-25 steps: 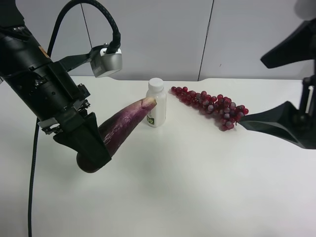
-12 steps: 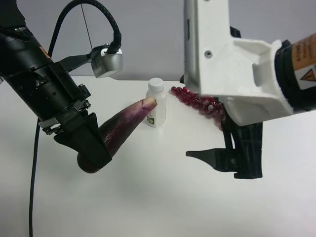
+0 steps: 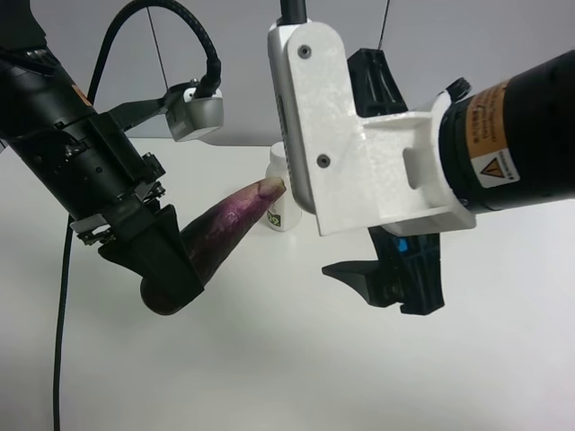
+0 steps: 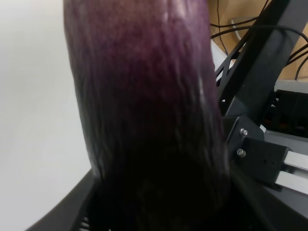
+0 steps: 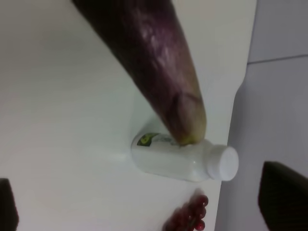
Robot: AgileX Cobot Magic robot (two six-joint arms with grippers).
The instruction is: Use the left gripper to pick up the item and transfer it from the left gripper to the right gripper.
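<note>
- Eggplant [image 3: 220, 235] is clamped by its thick end in the left gripper [image 3: 166, 260], at the exterior high view's left, and is lifted clear of the table [image 3: 269, 359].
- It slants upward from the gripper, and its pale tip points toward the bottle [image 3: 277, 215].
- The broad black fingers [image 3: 171, 269] of the left gripper are closed on the dark end, hiding most of that end in the exterior high view.
- In the left wrist view the eggplant [image 4: 144, 120] fills the middle of the picture, its purple skin running down between the dark fingers [image 4: 53, 219].
- A grey box [image 3: 199, 112] with a looping black cable [image 3: 180, 18] sits above the left arm.
- The right gripper [image 3: 377, 285] hangs over the table to the right of the eggplant's tip, apart from it and holding nothing.
- Its white bracket [image 3: 350, 153] stands large in the foreground and covers part of the bottle.
- An orange-and-white label band [image 3: 490, 148] wraps the black arm behind the bracket.
- In the right wrist view the dark fingers [image 5: 284, 197] show only at the two far edges, so the jaws stand wide.
- That view looks at the eggplant [image 5: 154, 62], whose tip overlaps the bottle [image 5: 183, 161]; I cannot tell whether the two touch.
- The bottle is white with a white cap and a small green-and-yellow label.
- Red grapes [image 5: 187, 219] lie on the table just beyond the bottle, near its cap end.
</note>
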